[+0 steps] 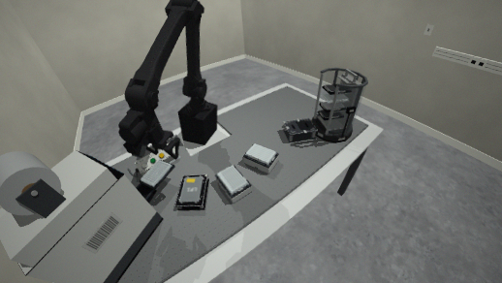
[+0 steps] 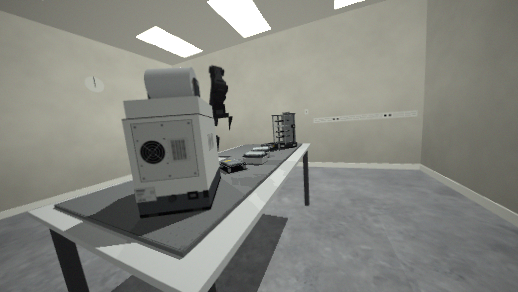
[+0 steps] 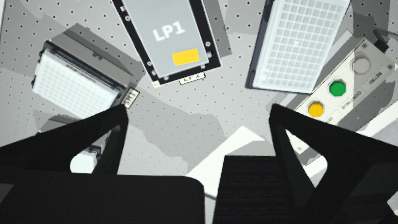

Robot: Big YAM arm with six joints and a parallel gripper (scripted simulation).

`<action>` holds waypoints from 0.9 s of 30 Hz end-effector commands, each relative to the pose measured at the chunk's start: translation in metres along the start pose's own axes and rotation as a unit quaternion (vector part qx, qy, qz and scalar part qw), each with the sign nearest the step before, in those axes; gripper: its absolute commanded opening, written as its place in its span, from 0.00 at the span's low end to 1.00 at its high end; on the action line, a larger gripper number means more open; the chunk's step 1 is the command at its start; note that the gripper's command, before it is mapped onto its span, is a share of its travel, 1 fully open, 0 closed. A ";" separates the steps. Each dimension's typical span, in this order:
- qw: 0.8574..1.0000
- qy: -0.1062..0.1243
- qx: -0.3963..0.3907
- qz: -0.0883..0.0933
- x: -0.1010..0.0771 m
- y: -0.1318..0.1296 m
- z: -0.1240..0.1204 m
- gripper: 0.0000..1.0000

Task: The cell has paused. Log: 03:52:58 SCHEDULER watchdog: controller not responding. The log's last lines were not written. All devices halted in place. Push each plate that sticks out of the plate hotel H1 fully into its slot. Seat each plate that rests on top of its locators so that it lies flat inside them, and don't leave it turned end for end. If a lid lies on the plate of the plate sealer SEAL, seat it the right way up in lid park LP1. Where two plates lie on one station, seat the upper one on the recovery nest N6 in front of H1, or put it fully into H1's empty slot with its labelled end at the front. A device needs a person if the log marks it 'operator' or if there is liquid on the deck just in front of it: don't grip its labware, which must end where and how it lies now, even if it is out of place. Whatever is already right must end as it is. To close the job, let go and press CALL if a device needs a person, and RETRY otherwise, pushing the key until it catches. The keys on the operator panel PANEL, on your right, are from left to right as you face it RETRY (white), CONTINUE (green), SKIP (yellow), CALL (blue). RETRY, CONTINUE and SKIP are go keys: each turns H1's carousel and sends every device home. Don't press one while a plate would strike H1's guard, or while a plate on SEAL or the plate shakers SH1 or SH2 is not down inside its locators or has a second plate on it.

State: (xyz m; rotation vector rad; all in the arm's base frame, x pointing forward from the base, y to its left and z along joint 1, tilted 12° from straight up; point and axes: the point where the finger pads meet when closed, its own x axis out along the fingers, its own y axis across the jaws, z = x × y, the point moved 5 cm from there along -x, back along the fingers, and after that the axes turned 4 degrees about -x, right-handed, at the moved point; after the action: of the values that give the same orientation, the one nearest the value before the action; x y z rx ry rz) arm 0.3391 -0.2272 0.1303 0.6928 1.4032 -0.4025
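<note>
My gripper (image 3: 198, 111) is open and empty, hanging above the deck beside the operator panel PANEL (image 3: 347, 87); it also shows in the top view (image 1: 167, 145). On the panel I see the green key (image 3: 337, 88), the yellow key (image 3: 315, 108) and a pale key (image 3: 361, 64); my right finger hides the panel's near end. A white well plate (image 3: 300, 42) lies on the sealer's stage next to the panel. Lid park LP1 (image 3: 172, 37) shows a grey face with a yellow mark. Another white plate (image 3: 75, 82) sits on a shaker to the left.
The big sealer housing (image 1: 73, 213) with its roll stands at the table's left end. Two shakers with plates (image 1: 233, 181) (image 1: 261, 156) stand mid-table. The nest N6 (image 1: 299, 130) and plate hotel H1 (image 1: 339, 104) stand at the far right. The arm's base (image 1: 198, 121) is behind.
</note>
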 end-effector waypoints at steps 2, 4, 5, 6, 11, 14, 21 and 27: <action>1.000 -0.007 0.004 0.002 0.001 -0.011 0.004 1.00; 1.000 -0.018 0.002 0.003 -0.006 -0.016 0.013 1.00; 1.000 -0.013 0.003 0.002 -0.002 -0.020 0.011 1.00; 1.000 -0.011 0.004 0.002 -0.001 -0.024 0.010 1.00; 1.000 -0.005 0.005 0.002 0.003 -0.042 0.005 1.00; 1.000 -0.007 0.005 0.002 0.002 -0.052 0.006 1.00; 1.000 -0.016 0.003 0.001 -0.005 -0.068 0.012 1.00; 1.000 -0.030 0.000 -0.002 -0.014 -0.088 0.026 1.00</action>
State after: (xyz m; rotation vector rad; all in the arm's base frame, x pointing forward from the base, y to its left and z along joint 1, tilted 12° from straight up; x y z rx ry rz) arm 0.2931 -0.2830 0.1152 0.7138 1.3993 -0.4217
